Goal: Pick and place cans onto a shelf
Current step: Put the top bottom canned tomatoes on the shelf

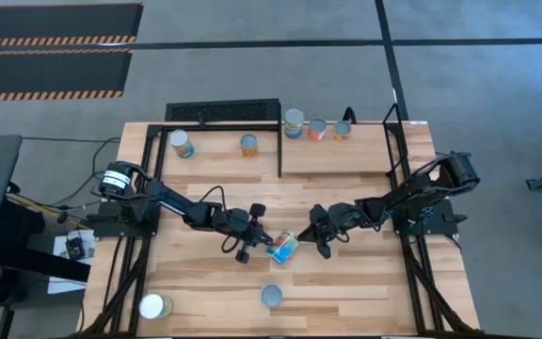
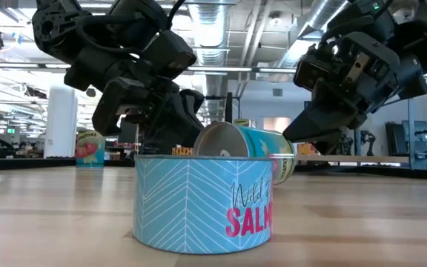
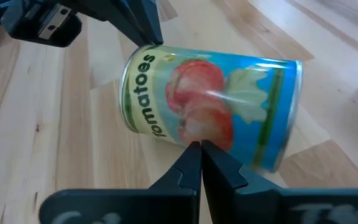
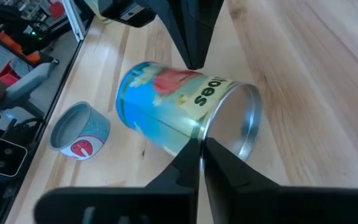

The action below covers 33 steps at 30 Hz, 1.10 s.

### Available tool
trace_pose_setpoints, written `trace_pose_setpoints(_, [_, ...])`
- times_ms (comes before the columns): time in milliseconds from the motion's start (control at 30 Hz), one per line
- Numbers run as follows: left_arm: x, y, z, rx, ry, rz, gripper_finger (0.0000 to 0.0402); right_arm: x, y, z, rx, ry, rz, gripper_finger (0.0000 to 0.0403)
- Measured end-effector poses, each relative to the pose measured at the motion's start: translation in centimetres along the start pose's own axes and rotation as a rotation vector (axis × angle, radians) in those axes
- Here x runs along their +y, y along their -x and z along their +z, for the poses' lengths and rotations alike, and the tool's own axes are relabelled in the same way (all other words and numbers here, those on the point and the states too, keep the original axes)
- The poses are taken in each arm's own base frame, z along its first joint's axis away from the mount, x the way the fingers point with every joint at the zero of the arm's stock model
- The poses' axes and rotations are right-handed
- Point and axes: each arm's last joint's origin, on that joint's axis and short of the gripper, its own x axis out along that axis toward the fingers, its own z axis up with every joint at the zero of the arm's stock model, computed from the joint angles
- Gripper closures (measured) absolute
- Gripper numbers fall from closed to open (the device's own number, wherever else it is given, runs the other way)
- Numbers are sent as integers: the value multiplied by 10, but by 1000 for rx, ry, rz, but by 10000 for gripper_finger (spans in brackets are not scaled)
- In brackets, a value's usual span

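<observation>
A blue tomato can (image 1: 283, 248) lies on its side on the table, a little near of the middle, its label also showing in the left wrist view (image 3: 210, 106). My left gripper (image 1: 262, 242) is shut, with its tips at the can's left side. My right gripper (image 1: 307, 237) is shut, with its tips at the can's right side. The shelf (image 1: 365, 155) stands at the far right and carries three cans (image 1: 317, 130) along its far edge. In the low view a salmon can (image 2: 202, 208) stands in front of the tomato can (image 2: 262, 148). My left gripper touches the tomato can's curved side wall (image 3: 194, 134) with the tips of its shut fingers (image 3: 191, 162), coming low from the table's left. The can lies on the table on its side. My right gripper meets the can's side wall near its silver end rim (image 4: 194, 127) with its shut fingertips (image 4: 191, 158), coming low from the table's right, opposite the left gripper.
Two more cans (image 1: 182, 143) (image 1: 248, 145) stand at the far left of the table. The flat salmon can (image 1: 271, 296) stands near the front edge, and a white can (image 1: 155, 306) at the front left corner. Black frame bars (image 1: 280, 151) edge the shelf.
</observation>
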Motion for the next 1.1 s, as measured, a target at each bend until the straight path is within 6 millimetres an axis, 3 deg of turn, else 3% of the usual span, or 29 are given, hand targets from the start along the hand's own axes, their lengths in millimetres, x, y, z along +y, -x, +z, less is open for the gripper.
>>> trace_pose_setpoints(200, [0,0,0,-1,1,0,400,0,0,0,1,0,0,396])
trace_pose_setpoints(633, [12,4,-1,28,34,40,400,2,2,3,-6,4,13,399])
trace_pose_setpoints(933, [19,28,13,32,36,158,400,14,25,19,-37,44,13,401])
trace_pose_setpoints(1100, [18,39,8,-4,46,167,400,34,40,37,8,103,-75,402])
